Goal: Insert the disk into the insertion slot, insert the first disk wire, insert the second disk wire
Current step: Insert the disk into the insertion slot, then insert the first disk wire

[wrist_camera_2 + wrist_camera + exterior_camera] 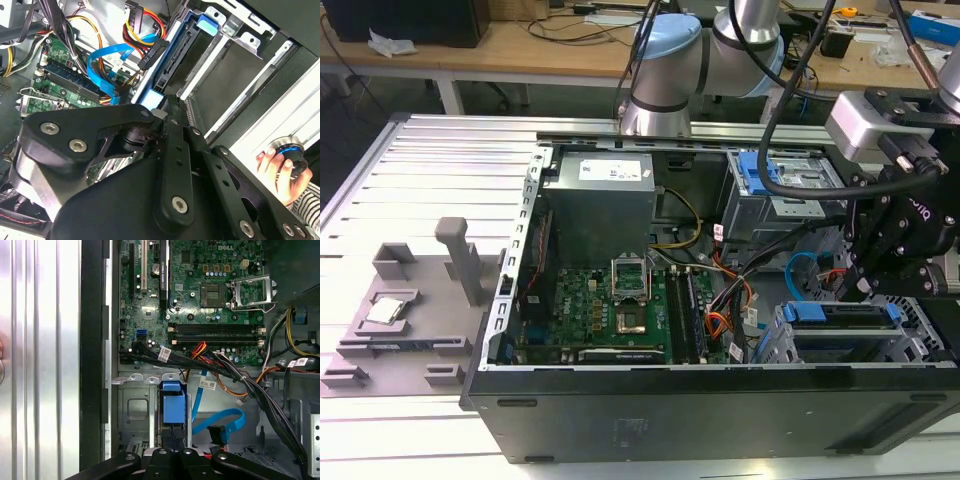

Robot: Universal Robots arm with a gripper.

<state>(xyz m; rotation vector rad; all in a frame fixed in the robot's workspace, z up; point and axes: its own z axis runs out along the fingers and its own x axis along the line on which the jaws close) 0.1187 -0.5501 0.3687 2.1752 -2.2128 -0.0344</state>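
The disk (845, 315) in its blue carrier sits in the insertion slot (850, 348), a silver cage at the case's front corner on the exterior view's right. My gripper (850, 290) hangs just over it. In the first wrist view my gripper (176, 437) is shut, its tips against the blue carrier of the disk (173, 407). The second disk wire (222, 420), a light-blue loop, lies loose beside the cage. In the second wrist view the first disk wire (150, 50) ends in a black plug next to the disk (172, 62), near the second disk wire (102, 62).
A grey drive cage with a blue latch (765, 175) stands behind the arm. The motherboard (610, 310) and power supply (600, 200) take up the case's left half. A person's hand (275, 167) holds a knob outside the case. A grey fixture (400, 310) lies on the table.
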